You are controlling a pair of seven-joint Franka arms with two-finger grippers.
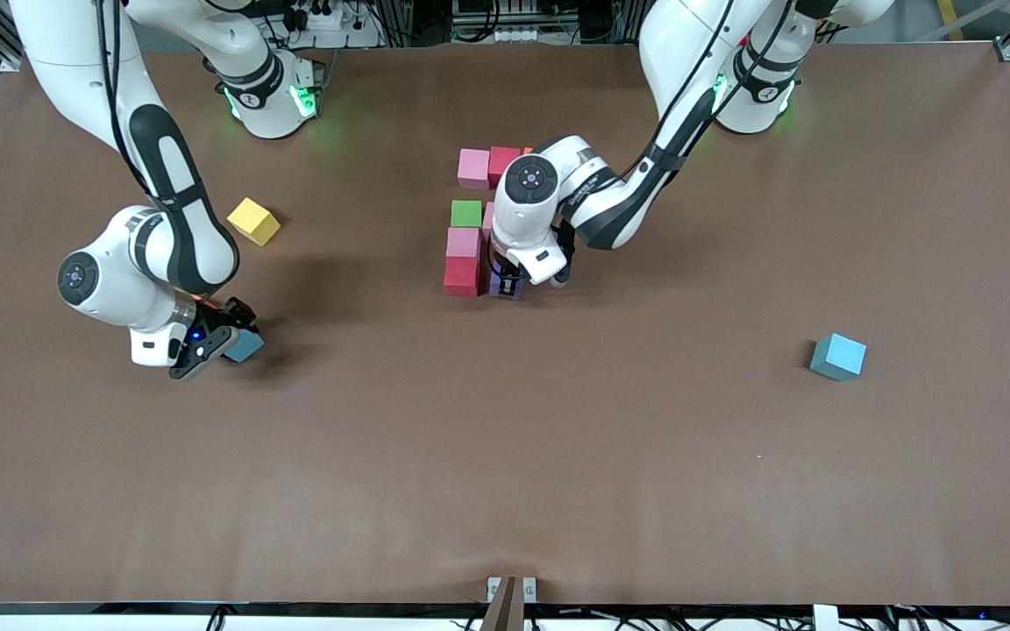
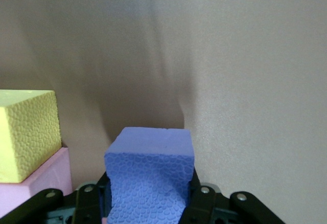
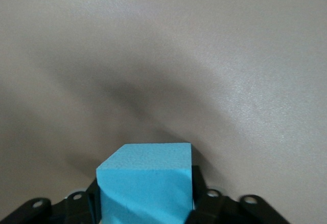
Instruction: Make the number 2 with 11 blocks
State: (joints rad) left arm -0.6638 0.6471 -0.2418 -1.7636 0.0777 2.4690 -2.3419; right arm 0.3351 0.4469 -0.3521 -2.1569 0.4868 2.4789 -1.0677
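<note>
Purple block point(image 2: 150, 178) squeezed in left gripper point(image 1: 508, 285), teal block point(image 3: 144, 183) between right gripper point(image 1: 223, 343) fingers.

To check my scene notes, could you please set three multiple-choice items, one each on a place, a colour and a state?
1. Where does the yellow block lie?
A. Toward the right arm's end of the table
B. On the green block
C. In the left tool

2. What colour is the block between the right tool's fingers?
A. Orange
B. Teal-blue
C. Green

3. What state is the left tool in?
A. Open over bare table
B. Shut on a purple block
C. Shut on nothing

Answers:
1 A: the yellow block sits alone on the table near the right arm.
2 B: the right tool flanks a teal-blue block.
3 B: the left tool squeezes the purple block.
</note>
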